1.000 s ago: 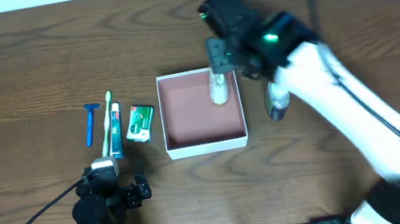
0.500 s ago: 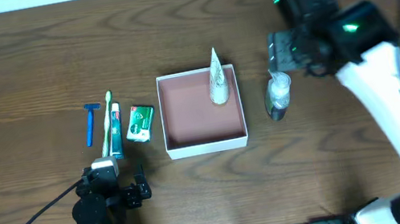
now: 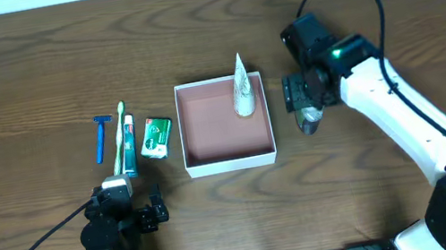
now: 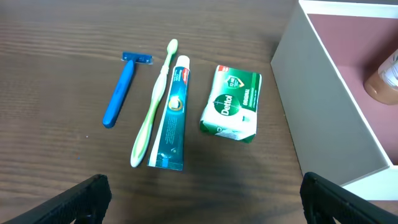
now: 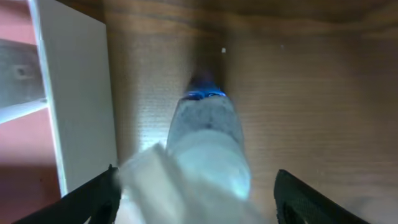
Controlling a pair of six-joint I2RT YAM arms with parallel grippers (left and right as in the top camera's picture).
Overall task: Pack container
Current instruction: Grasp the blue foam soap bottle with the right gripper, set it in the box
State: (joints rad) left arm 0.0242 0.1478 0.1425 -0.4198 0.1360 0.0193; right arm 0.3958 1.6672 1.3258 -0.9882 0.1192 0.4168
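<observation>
The container [image 3: 231,161], a white-walled square box with a reddish-brown floor, sits mid-table. A white tube [image 3: 241,87] stands in its far right corner. My right gripper [image 3: 304,96] is open, just right of the box, straddling a clear bottle [image 3: 308,122]. In the right wrist view the bottle [image 5: 208,140] fills the gap between the fingers [image 5: 196,202], beside the container wall [image 5: 78,93]. My left gripper [image 3: 126,216] is open and empty near the front edge; its fingers [image 4: 202,199] frame bare wood.
Left of the box lie a blue razor [image 4: 118,87], a green toothbrush [image 4: 152,106], a toothpaste tube [image 4: 171,115] and a green-and-white soap packet [image 4: 231,102]. They also show in the overhead view, the packet [image 3: 155,138] nearest the box. Cables trail at the front left.
My right gripper left the white tube standing in the box, swung right, then came back down over the clear bottle. The left arm has not moved.
</observation>
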